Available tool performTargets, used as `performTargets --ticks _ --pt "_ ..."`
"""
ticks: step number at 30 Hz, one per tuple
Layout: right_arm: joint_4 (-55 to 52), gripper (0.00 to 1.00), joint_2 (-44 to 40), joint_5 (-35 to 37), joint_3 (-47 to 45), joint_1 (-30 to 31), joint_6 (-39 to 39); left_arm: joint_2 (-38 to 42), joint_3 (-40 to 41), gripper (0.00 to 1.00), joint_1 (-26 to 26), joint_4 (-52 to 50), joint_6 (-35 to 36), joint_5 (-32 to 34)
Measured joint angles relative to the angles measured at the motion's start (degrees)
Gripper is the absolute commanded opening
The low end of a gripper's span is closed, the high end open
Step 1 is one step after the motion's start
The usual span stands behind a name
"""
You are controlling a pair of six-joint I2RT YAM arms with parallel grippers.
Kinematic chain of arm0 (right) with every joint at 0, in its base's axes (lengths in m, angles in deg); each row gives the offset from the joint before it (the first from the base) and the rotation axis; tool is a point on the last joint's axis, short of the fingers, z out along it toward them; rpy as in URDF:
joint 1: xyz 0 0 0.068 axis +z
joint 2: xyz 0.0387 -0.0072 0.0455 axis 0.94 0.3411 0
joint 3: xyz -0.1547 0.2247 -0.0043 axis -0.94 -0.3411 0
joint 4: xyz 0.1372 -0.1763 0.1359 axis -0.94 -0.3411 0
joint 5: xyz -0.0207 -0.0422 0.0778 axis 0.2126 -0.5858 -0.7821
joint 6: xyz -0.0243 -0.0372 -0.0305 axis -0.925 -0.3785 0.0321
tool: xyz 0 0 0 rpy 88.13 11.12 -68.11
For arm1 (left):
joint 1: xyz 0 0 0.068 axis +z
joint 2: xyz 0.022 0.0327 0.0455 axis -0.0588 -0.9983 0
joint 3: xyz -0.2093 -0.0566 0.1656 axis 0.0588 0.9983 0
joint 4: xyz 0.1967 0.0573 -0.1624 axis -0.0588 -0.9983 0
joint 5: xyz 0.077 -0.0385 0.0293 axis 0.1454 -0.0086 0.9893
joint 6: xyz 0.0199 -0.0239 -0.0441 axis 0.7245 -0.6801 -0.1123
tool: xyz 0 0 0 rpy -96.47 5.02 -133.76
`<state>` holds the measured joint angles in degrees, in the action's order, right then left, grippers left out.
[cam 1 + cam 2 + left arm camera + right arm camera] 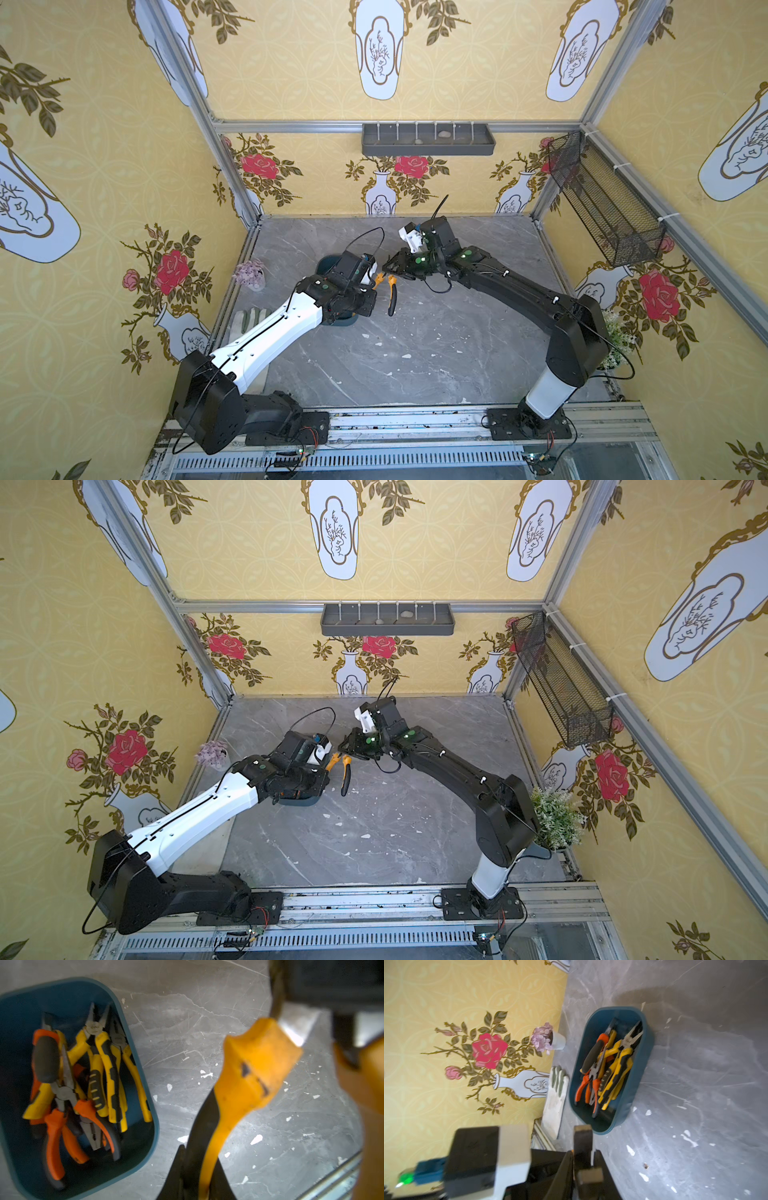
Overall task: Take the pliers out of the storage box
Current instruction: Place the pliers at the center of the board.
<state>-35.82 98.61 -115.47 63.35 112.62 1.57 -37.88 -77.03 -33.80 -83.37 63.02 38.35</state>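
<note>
The teal storage box point(62, 987) sits at the table's left, mostly hidden under my left arm in both top views point(347, 322) point(303, 802). Several pliers point(97, 1076) point(610, 1068) with yellow, orange and black handles lie heaped inside it. One orange-and-black pair of pliers point(392, 297) hangs above the table right of the box, held by my left gripper. My left gripper point(198, 1161) is shut on one of its handles point(253, 1068). My right gripper point(583, 1165) is opening at its dark metal head point(583, 1140). The second handle point(345, 779) dangles free.
A small pot of purple flowers point(249, 274) and a white work glove point(245, 322) lie by the left wall. A green potted plant point(555, 816) stands at the right edge. A grey divided tray point(428, 139) and a black mesh basket point(602, 199) hang on the walls.
</note>
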Motion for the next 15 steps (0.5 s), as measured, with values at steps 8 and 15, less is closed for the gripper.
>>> performTargets --ticks 8,15 --pt "-3.7 0.53 0.5 2.3 1.3 -0.2 -0.4 0.3 0.6 0.00 -0.6 -0.3 0.0 1.8" --pt "-5.7 0.59 1.6 3.6 2.3 -0.6 -0.4 3.0 1.6 0.00 -1.7 0.5 0.0 3.1"
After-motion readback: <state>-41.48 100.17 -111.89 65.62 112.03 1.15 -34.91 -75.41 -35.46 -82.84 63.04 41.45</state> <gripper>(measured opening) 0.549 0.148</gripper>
